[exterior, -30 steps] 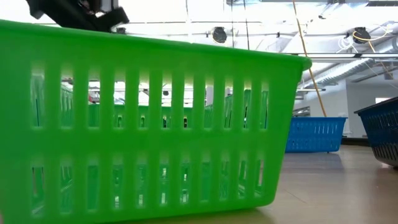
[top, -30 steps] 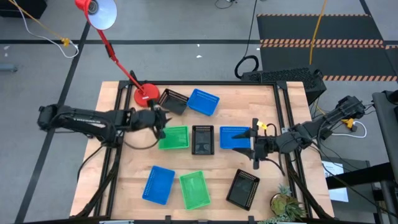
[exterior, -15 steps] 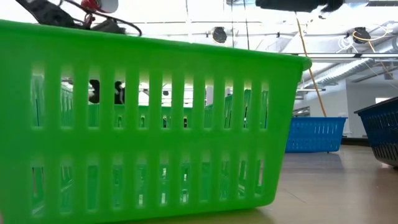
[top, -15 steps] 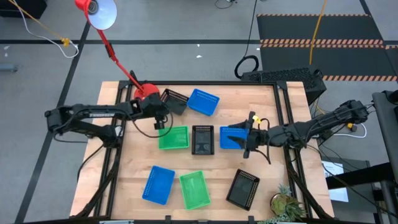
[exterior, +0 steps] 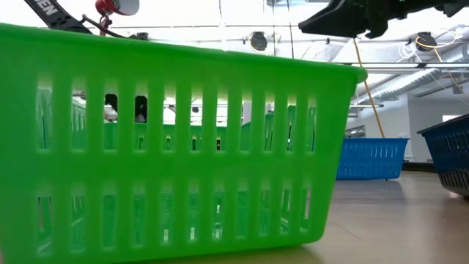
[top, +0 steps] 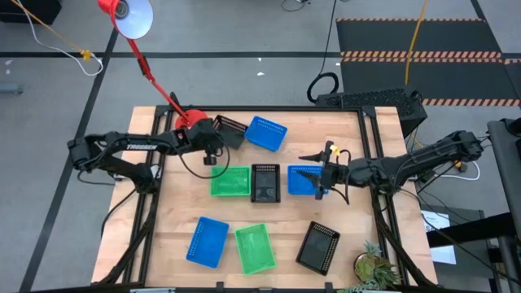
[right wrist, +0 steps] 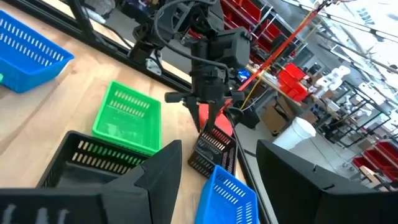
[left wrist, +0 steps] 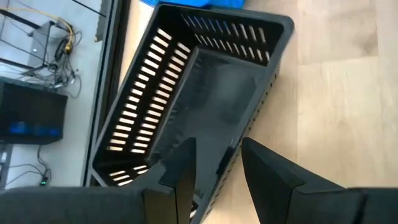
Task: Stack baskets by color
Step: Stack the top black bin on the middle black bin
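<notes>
My left gripper (top: 214,145) stands open at the far black basket (top: 230,130), which rests flat at the table's far left. In the left wrist view one finger (left wrist: 181,171) is over the basket's inside and the other (left wrist: 267,177) outside its long wall (left wrist: 227,158); I cannot tell whether they touch it. My right gripper (top: 319,173) hangs open and level above the middle blue basket (top: 303,181). A green basket (top: 230,181) and a black basket (top: 265,181) lie in the same middle row. Another blue basket (top: 266,133) sits at the far edge.
A blue basket (top: 207,241), a green basket (top: 252,248) and a black basket (top: 318,246) lie along the near edge. The red lamp base (top: 191,122) stands just left of the far black basket. A small plant (top: 374,267) sits at the near right corner.
My left gripper has swung from over the middle green basket's left edge toward the far edge and down to the far black basket. My right gripper has gone a little toward the far edge and down, over the middle blue basket. The middle green basket has moved slightly right.
</notes>
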